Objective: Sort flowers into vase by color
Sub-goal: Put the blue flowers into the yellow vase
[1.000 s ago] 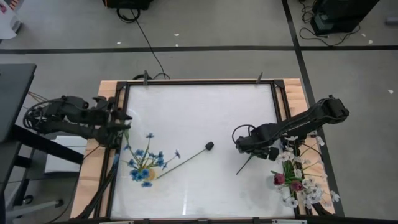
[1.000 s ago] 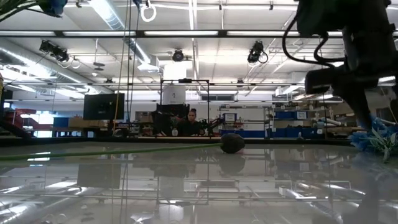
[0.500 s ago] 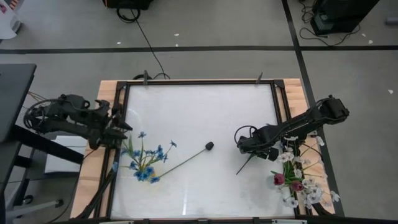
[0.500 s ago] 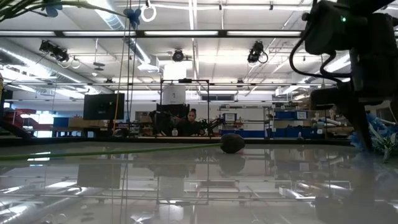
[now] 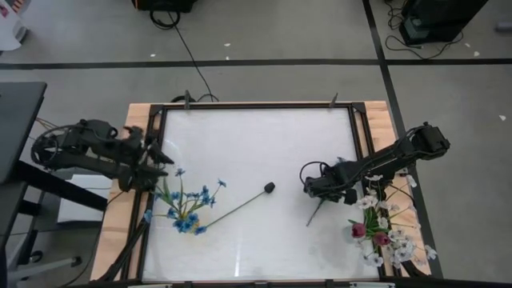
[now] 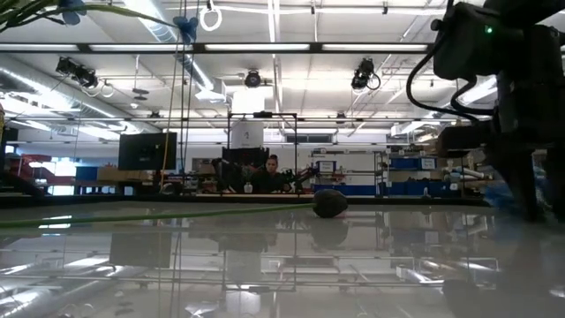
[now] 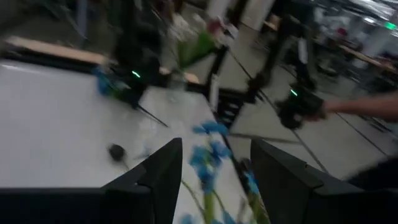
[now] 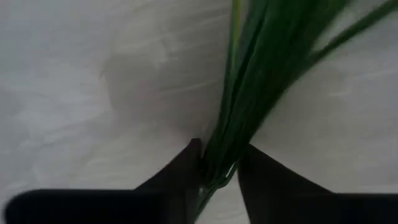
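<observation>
Sorting unfinished; one vase identifiable. Right gripper pinches thin green stems of blue artificial flowers. Left gripper holds blue-blossom sprigs; blackish bud lies between grippers on white tabletop.

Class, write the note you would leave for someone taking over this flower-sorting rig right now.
Left gripper: at the table's left edge, holding the blue flowers by their stems, blossoms over the table.
Right gripper: on the right side, fingers closed around a bunch of green stems.
White and red-purple flowers: bunched at the right edge.
Blackish bud: lying mid-table on its long stem.
Done: colours partly separated.
Left: bud not yet sorted.
</observation>
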